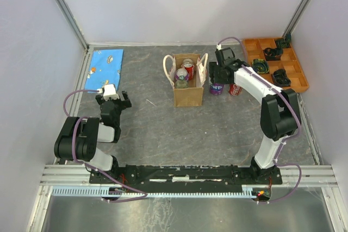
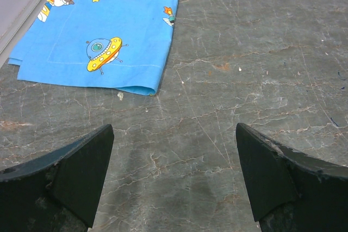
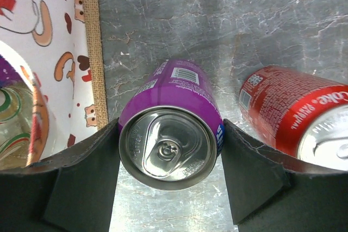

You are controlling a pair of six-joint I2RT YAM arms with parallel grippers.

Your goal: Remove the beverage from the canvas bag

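Note:
The tan canvas bag [image 1: 188,95] with cream-white handles stands at the table's middle back, mouth up. Inside it I see a red can [image 1: 188,67] and a clear bottle [image 1: 181,77]. My right gripper [image 1: 218,77] is just right of the bag, shut on an upright purple can [image 1: 217,88] that stands on the table. In the right wrist view both fingers press the purple can [image 3: 168,145] at its sides, with the bag's printed lining [image 3: 49,52] at left. A red cola can [image 1: 235,89] stands beside it. My left gripper [image 1: 113,101] is open and empty, low at the left.
An orange compartment tray [image 1: 255,42] with dark parts sits at the back right. A blue printed cloth [image 1: 106,63] lies at the back left and shows in the left wrist view [image 2: 109,25]. White walls enclose the table.

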